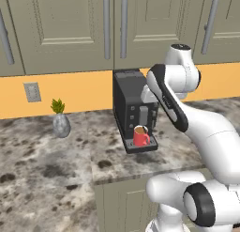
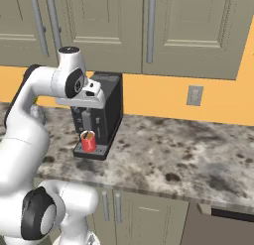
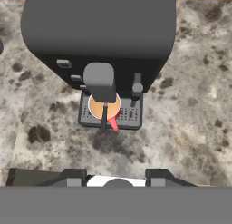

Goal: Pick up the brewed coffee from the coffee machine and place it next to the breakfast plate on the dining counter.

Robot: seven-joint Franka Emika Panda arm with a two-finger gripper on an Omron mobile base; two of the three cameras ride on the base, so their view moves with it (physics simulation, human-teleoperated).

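The red mug [image 3: 105, 108] of coffee sat on the drip tray of the coffee machine [image 1: 132, 104] under its spout, gripper [image 3: 117, 178] hanging above, jaws partly spread and empty, so I'd drop low in front and come in level, avoiding that spout.

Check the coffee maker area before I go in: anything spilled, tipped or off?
Nothing stands out. The small red mug stands upright on the drip tray of the boxy black coffee machine, brown coffee inside, under the spout. No spill shows on the mottled marble counter.
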